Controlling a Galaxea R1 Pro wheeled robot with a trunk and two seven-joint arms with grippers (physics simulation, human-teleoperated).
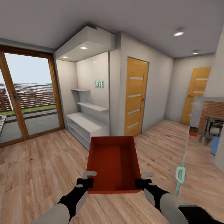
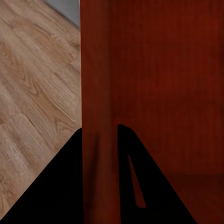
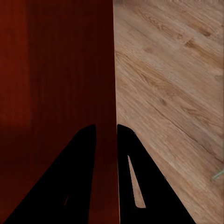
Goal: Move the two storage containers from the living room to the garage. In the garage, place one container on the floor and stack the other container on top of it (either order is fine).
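Note:
I hold one orange-red storage container (image 1: 113,163) level in front of me, above the light wood plank floor, open side up and with nothing inside. My left gripper (image 1: 88,179) is shut on its left wall near the front corner, and the left wrist view shows that wall (image 2: 98,116) pinched between the two dark fingers. My right gripper (image 1: 143,180) is shut on the right wall, which runs between its fingers (image 3: 106,140) in the right wrist view.
Ahead stand a white shelving niche (image 1: 88,118) and an orange-wood door with glass slits (image 1: 136,97); a second such door (image 1: 196,90) is farther right. A large glass patio door (image 1: 28,96) fills the left. A brick fireplace (image 1: 211,118) shows at right behind a glass panel edge (image 1: 186,146).

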